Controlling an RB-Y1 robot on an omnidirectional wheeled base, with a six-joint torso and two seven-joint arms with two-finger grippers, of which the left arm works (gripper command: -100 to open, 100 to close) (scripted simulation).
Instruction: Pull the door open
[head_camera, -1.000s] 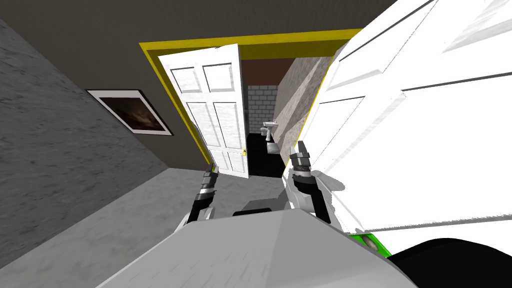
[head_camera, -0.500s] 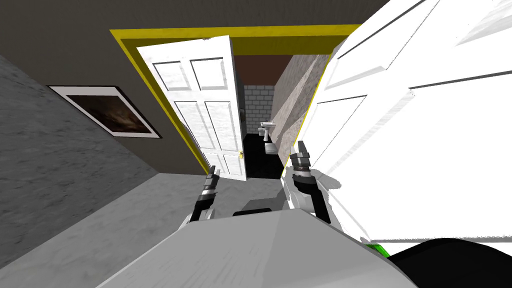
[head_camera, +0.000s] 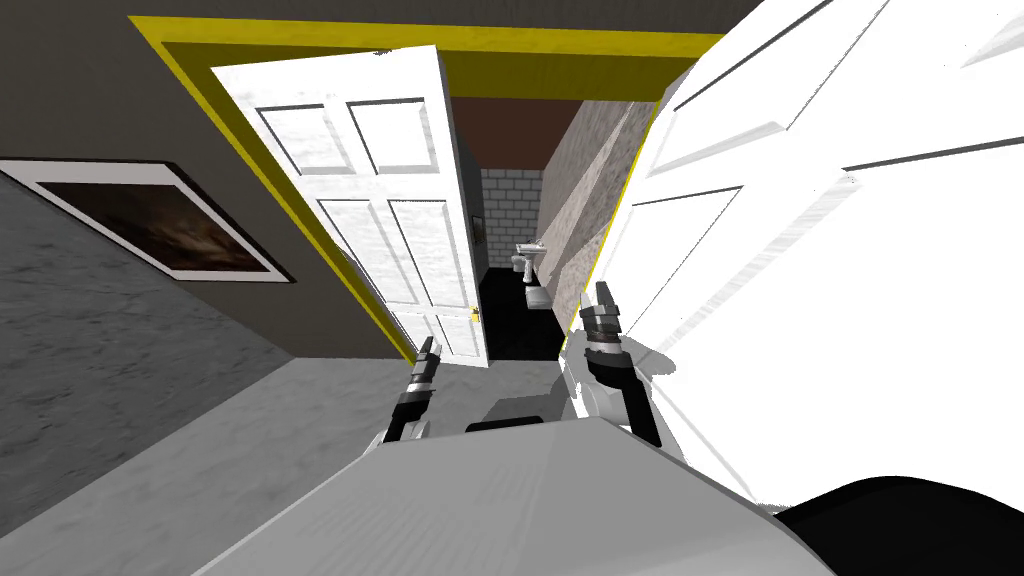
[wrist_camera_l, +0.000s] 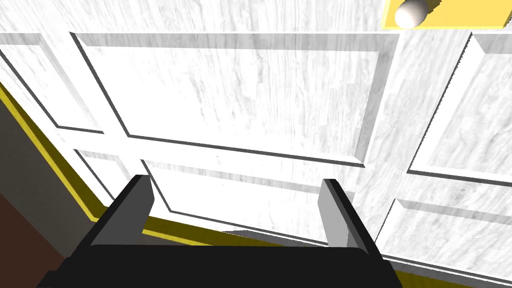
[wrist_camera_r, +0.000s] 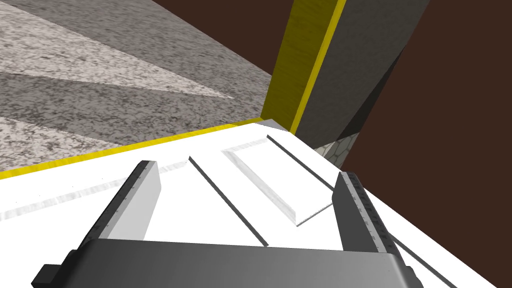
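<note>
- Door (head_camera: 370, 200): stands ajar in the yellow frame (head_camera: 560, 70); I judge it part-open, with more pull left.
- My left gripper (wrist_camera_l: 237, 182): fingers apart, empty, facing the door, short of its knob (wrist_camera_l: 411, 13).
- My right gripper (wrist_camera_r: 247, 169): fingers apart, empty, close by the door's right leaf.

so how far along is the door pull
Done: the right door leaf stands swung wide; the left door leaf is partly out of the yellow frame. In hand: nothing gripped; left tool is open facing that leaf's panels, its knob ahead, untouched; right tool is open by the right leaf. Left: likely grasping the knob and pulling wider.
</note>
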